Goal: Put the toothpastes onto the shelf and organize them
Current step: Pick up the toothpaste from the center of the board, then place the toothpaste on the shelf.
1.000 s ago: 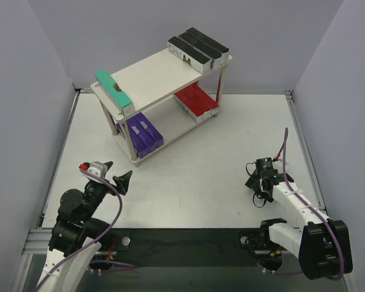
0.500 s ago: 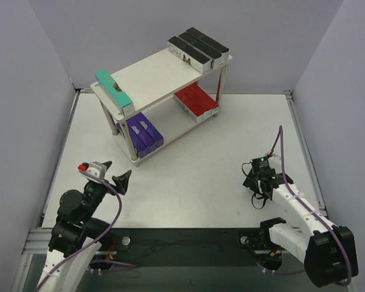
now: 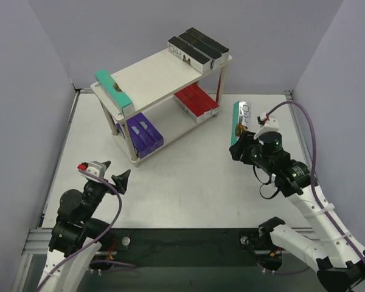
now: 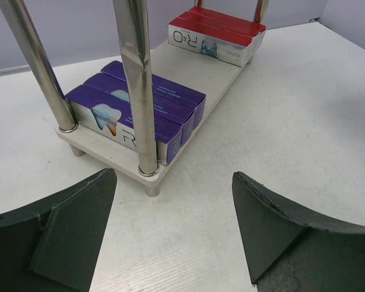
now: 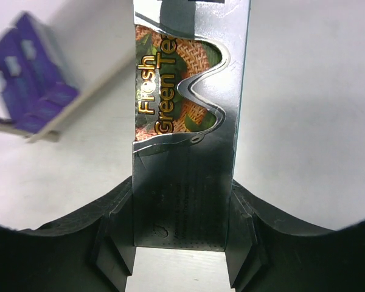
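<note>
Presently the right gripper [image 5: 182,234] is clamped on the near end of one teal toothpaste carton [image 5: 185,121]. Both fingers [image 5: 118,228] press its long sides, and the rest of it projects forward past the jaws. From above, this held carton [image 3: 238,121] sits to the right of the shelf [image 3: 164,76], apart from it and pointing toward the far wall.

The shelf's top board carries a second teal carton [image 3: 112,86] along its left edge and black cartons [image 3: 198,47] at its far right corner. The lower board holds purple cartons [image 4: 134,106] at the left and red cartons [image 4: 216,33] at the right. A metal leg [image 4: 137,85] stands in front of the purple row.

The left gripper [image 4: 170,225] is raised well above the table [image 3: 188,176] with its jaws spread wide and nothing between them.
</note>
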`<state>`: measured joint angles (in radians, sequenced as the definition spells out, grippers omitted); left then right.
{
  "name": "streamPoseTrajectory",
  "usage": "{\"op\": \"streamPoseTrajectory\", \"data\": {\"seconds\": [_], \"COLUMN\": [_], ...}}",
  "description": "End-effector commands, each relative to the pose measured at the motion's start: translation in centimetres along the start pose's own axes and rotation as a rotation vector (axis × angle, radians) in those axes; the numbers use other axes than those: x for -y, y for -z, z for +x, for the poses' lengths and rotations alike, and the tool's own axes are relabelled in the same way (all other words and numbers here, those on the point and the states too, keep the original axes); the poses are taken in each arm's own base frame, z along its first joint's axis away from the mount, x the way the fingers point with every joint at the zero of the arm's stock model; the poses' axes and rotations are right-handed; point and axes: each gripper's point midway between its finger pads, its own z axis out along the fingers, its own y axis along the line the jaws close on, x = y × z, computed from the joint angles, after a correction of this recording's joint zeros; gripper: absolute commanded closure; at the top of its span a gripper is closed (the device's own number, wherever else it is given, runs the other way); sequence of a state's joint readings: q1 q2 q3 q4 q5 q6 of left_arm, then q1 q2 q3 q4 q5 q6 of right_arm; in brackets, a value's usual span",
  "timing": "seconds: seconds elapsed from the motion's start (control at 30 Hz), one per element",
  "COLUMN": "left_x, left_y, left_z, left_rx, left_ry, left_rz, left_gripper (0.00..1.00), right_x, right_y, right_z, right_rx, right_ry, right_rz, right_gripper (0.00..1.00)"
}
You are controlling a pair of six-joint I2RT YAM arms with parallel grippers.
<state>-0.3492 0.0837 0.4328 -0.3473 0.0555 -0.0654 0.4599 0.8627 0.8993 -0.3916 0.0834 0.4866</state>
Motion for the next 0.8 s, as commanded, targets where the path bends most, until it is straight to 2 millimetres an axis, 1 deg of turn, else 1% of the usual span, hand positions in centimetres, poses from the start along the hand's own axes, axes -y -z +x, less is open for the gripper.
{"op": "streamPoseTrajectory", "data": {"seconds": [0.0,0.03,0.07,0.1,0.13,0.17,0.2,0.27,0.3,0.33,0.37,0.4,0.47,0.5,0.53,0.57,0.6,0.63,0.67,0.73,0.77], "left_x": [-0.5,-0.5,-0.5,-0.5,-0.5,-0.6,-0.6,-0.6,-0.6,-0.5,-0.5,-0.5,-0.5,-0.5,-0.5,-0.5,-0.5,-0.4,-0.4,-0.4,-0.4], "left_y": [-0.1,-0.1,-0.1,-0.1,-0.1,-0.1,-0.1,-0.2,-0.1,-0.1,-0.2,-0.1,-0.2,-0.2,-0.2,-0.2,-0.2,-0.2,-0.2,-0.2,-0.2], "left_z": [-1.4,-1.3,-1.4,-1.4,-1.3,-1.3,-1.3,-1.2,-1.2,-1.3,-1.2,-1.3,-1.2,-1.3,-1.2,-1.2,-1.1,-1.1,-1.2,-1.1,-1.2], "left_rx": [0.041,0.038,0.041,0.038,0.035,0.034,0.035,0.029,0.031,0.032,0.029,0.031,0.026,0.03,0.026,0.026,0.026,0.024,0.025,0.022,0.025], "left_ry": [-0.015,-0.015,-0.015,-0.015,-0.015,-0.015,-0.015,-0.016,-0.016,-0.016,-0.016,-0.016,-0.016,-0.016,-0.016,-0.016,-0.016,-0.016,-0.016,-0.016,-0.016], "left_rz": [-0.025,-0.024,-0.025,-0.027,-0.027,-0.03,-0.031,-0.032,-0.03,-0.027,-0.026,-0.027,-0.026,-0.026,-0.024,-0.023,-0.023,-0.02,-0.018,-0.02,-0.02], "left_gripper": [0.12,0.12,0.12,0.12,0.12,0.12,0.12,0.12,0.12,0.12,0.12,0.12,0.12,0.12,0.12,0.12,0.12,0.12,0.12,0.12,0.12], "right_x": [-6.7,-8.4,-9.9,-11.0,-12.5,-13.5,-14.9,-16.8,-17.9,-18.8,-19.8,-20.9,-22.4,-23.1,-23.8,-24.5,-25.4,-26.0,-26.8,-27.9,-28.6], "right_y": [2.9,3.5,4.7,4.5,5.2,5.6,6.0,6.8,6.8,7.0,7.5,7.3,7.4,6.5,6.9,7.0,6.3,6.5,5.5,5.3,5.6], "right_z": [-5.3,-5.7,-7.4,-7.6,-7.9,-8.4,-9.8,-10.7,-11.9,-12.8,-13.2,-14.4,-15.3,-15.8,-16.9,-17.3,-18.0,-18.7,-18.7,-19.3,-19.9], "right_rx": [0.073,0.064,0.093,0.068,0.052,0.045,0.061,0.044,0.054,0.065,0.049,0.063,0.044,0.041,0.071,0.047,0.051,0.056,0.015,0.009,0.014], "right_ry": [0.078,0.087,0.091,0.099,0.1,0.097,0.091,0.054,0.045,0.039,0.014,0.003,-0.045,-0.07,-0.086,-0.143,-0.162,-0.181,-0.229,-0.253,-0.262], "right_rz": [-0.285,-0.371,-0.43,-0.474,-0.546,-0.592,-0.638,-0.726,-0.756,-0.792,-0.842,-0.877,-0.939,-0.954,-0.989,-1.018,-1.055,-1.081,-1.095,-1.13,-1.147], "right_gripper": [0.63,0.63,0.63,0.63,0.63,0.63,0.62,0.62,0.62,0.62,0.62,0.62,0.61,0.61,0.61,0.61,0.61,0.62,0.61,0.61,0.61]}}
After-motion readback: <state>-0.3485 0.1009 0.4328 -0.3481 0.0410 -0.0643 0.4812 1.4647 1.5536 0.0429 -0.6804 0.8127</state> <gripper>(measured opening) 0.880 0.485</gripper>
